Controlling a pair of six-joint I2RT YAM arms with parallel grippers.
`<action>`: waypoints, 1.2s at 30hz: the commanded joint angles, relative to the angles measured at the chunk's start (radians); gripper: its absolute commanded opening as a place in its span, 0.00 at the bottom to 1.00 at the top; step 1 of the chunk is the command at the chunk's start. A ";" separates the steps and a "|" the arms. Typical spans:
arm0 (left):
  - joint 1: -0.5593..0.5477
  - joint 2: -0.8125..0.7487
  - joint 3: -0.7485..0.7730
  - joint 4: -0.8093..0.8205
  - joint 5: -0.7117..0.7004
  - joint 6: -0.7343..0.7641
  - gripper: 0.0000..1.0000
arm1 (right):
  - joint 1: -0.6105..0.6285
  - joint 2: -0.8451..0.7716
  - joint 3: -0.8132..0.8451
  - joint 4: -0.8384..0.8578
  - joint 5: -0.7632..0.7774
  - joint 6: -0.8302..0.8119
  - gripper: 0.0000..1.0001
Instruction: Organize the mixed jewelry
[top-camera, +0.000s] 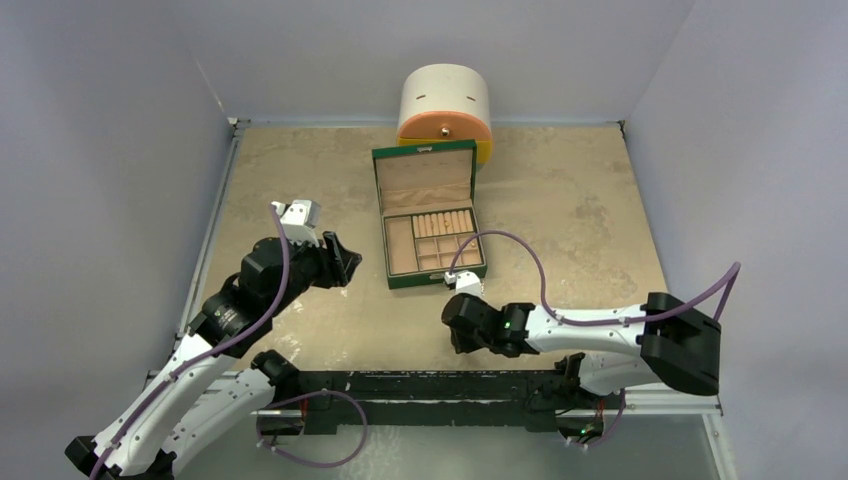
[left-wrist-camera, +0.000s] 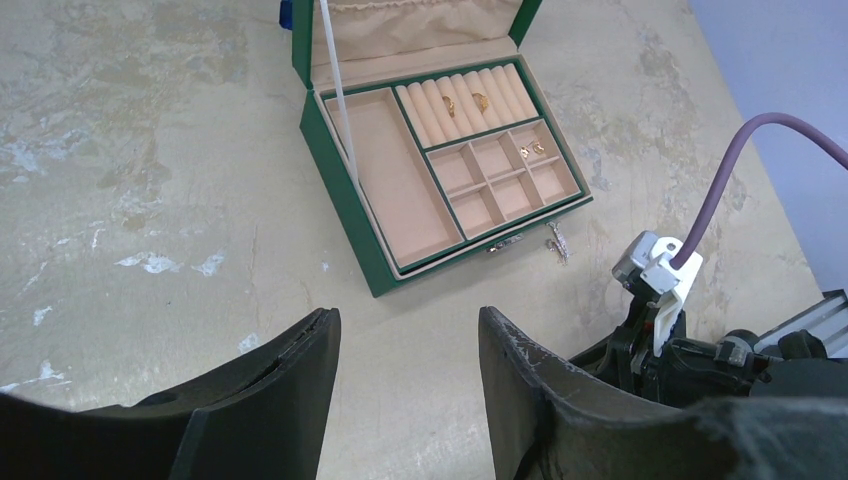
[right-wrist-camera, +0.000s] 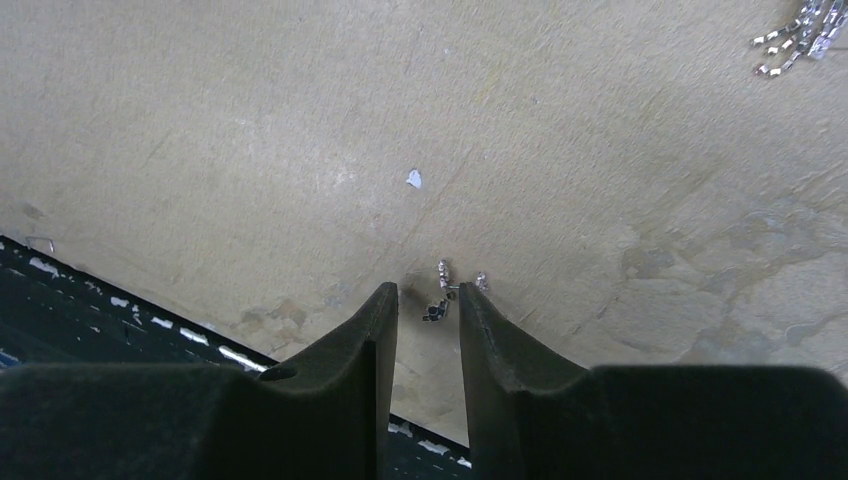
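Note:
The green box (top-camera: 437, 281) stands open mid-table, tan compartments inside. In the left wrist view, gold rings (left-wrist-camera: 449, 104) sit in its (left-wrist-camera: 345, 200) roll slots and small gold pieces (left-wrist-camera: 531, 150) lie in one square compartment. A silvery piece (left-wrist-camera: 556, 241) lies on the table just in front of the box; it also shows in the right wrist view (right-wrist-camera: 800, 38). My right gripper (right-wrist-camera: 420, 290) is low over the table near the front edge, jaws a little apart, with tiny silvery bits (right-wrist-camera: 443, 272) lying at its tips. My left gripper (left-wrist-camera: 405, 315) is open and empty, left of the box.
A white and orange round container (top-camera: 445, 100) stands behind the box. The black front rail (top-camera: 440, 385) runs close under my right gripper (top-camera: 455, 325). Grey walls enclose the table. My left gripper (top-camera: 340, 262) hovers over bare table.

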 joint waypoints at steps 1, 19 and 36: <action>0.007 -0.010 0.025 0.022 -0.014 0.007 0.53 | 0.010 -0.001 0.063 -0.038 0.080 0.014 0.32; 0.006 -0.019 0.022 0.022 -0.016 0.006 0.53 | 0.031 0.056 0.084 -0.060 0.111 0.028 0.27; 0.005 -0.021 0.023 0.023 -0.016 0.006 0.53 | 0.049 0.076 0.096 -0.058 0.112 0.034 0.00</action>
